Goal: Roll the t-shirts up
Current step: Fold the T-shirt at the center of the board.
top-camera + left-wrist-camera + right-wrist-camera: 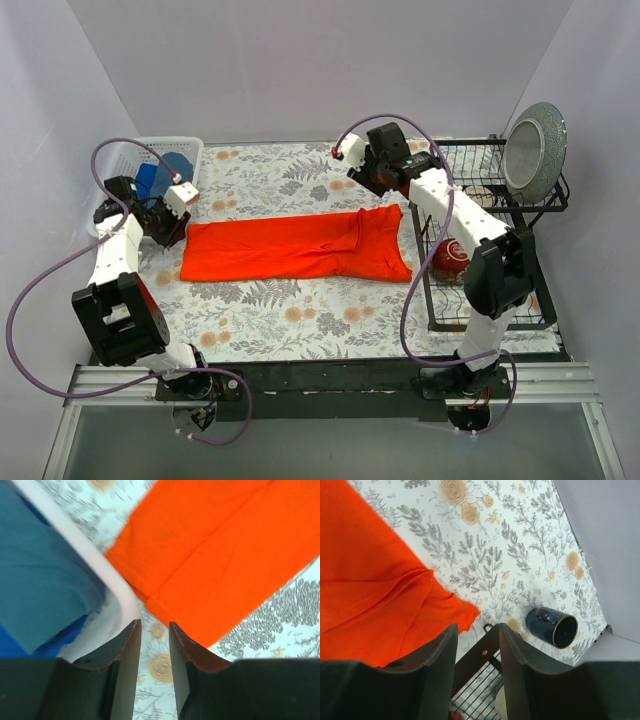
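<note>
Orange-red cloth of the t-shirt (300, 250) is seen from above, folded into a long flat band on the floral table cover (300, 312).

At the left wrist, the left gripper (155, 625) is shown narrowly parted and empty. One shirt end lies just ahead to its right, and the blue t-shirts (45, 580) in the white basket (107, 582) lie to its left.

The right gripper (477, 627) is parted and empty, with the other end ahead-left.

Being soft, light and limp, the shirt is probably best pinched at an end's corners.
</note>
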You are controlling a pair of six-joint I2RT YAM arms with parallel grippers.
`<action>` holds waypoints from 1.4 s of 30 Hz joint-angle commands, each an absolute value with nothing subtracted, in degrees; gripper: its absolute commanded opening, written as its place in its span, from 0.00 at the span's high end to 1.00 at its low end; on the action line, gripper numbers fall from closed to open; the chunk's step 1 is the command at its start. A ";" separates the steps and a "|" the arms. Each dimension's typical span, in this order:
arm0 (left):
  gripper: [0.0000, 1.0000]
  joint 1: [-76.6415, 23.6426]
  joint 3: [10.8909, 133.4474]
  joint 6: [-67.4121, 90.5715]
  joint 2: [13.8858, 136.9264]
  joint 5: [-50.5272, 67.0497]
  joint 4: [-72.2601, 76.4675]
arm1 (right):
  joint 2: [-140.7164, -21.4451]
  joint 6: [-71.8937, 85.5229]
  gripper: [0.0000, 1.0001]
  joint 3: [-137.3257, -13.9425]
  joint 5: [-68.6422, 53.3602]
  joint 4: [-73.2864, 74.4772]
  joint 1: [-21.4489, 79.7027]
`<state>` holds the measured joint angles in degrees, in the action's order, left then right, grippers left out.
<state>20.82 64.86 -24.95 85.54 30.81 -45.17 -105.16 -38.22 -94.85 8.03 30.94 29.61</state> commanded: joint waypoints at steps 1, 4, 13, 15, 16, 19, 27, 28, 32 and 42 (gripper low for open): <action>0.69 20.92 69.70 -19.86 81.30 38.31 -47.87 | -99.68 -36.11 0.53 -94.23 2.12 38.57 29.36; 0.67 19.96 67.42 -23.28 80.95 42.54 -52.28 | -98.09 -37.97 0.54 -88.78 -3.16 43.04 29.44; 0.68 14.15 54.59 -22.85 77.61 39.82 -47.99 | -98.44 -42.89 0.55 -82.18 -5.45 52.29 29.44; 0.69 13.98 53.01 -22.94 77.61 38.68 -47.29 | -98.70 -43.42 0.57 -81.13 -5.89 53.43 29.44; 0.70 14.06 51.43 -23.20 77.78 37.02 -46.42 | -98.70 -43.59 0.57 -80.95 -6.06 53.79 29.44; 0.71 14.06 48.79 -23.38 78.13 33.42 -43.00 | -99.49 -44.56 0.59 -79.90 -5.98 54.93 29.44; 0.72 13.98 43.68 -21.98 82.00 28.48 -34.64 | -101.60 -48.69 0.60 -75.68 -4.05 54.59 29.44; 0.72 14.06 43.59 -21.36 82.61 27.95 -33.41 | -101.86 -49.13 0.61 -75.33 -3.52 53.54 29.44; 0.73 13.97 42.98 -21.18 85.16 24.00 -31.91 | -104.75 -51.58 0.61 -75.67 -0.27 51.60 29.36; 0.74 14.06 34.02 -26.63 79.20 18.11 -34.26 | -111.18 -53.61 0.63 -79.89 3.17 50.01 27.25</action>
